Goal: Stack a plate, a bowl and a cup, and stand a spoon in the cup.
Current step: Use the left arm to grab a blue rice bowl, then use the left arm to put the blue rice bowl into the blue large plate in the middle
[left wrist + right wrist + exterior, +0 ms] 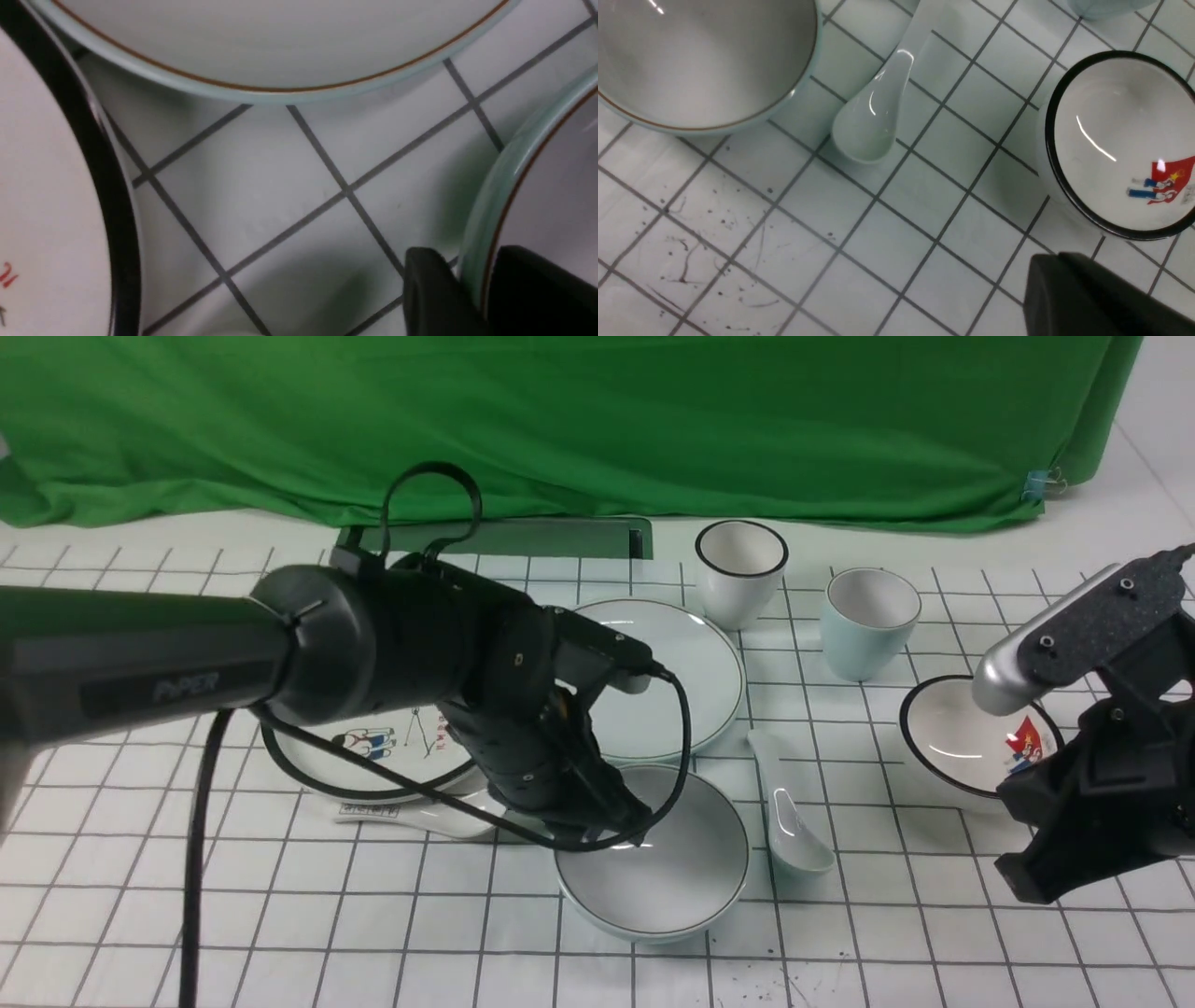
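Note:
The plain pale bowl (672, 873) sits on the table in front of the plain plate (686, 663). My left gripper (621, 828) is closing on the bowl's near-left rim. In the left wrist view one finger (430, 291) is outside the rim (490, 210) and the other is inside, with the plate (280, 37) beyond. The pale blue cup (868, 621) stands at the back right. The plain white spoon (789, 807) lies right of the bowl and shows in the right wrist view (871, 121). My right gripper (1018, 882) is shut, empty, above the table.
A black-rimmed cartoon plate (373, 756) and a marked spoon (411, 814) lie under my left arm. A black-rimmed cup (742, 569) stands at the back. A black-rimmed picture bowl (962, 737) sits by my right gripper (1045, 280). A green cloth hangs behind.

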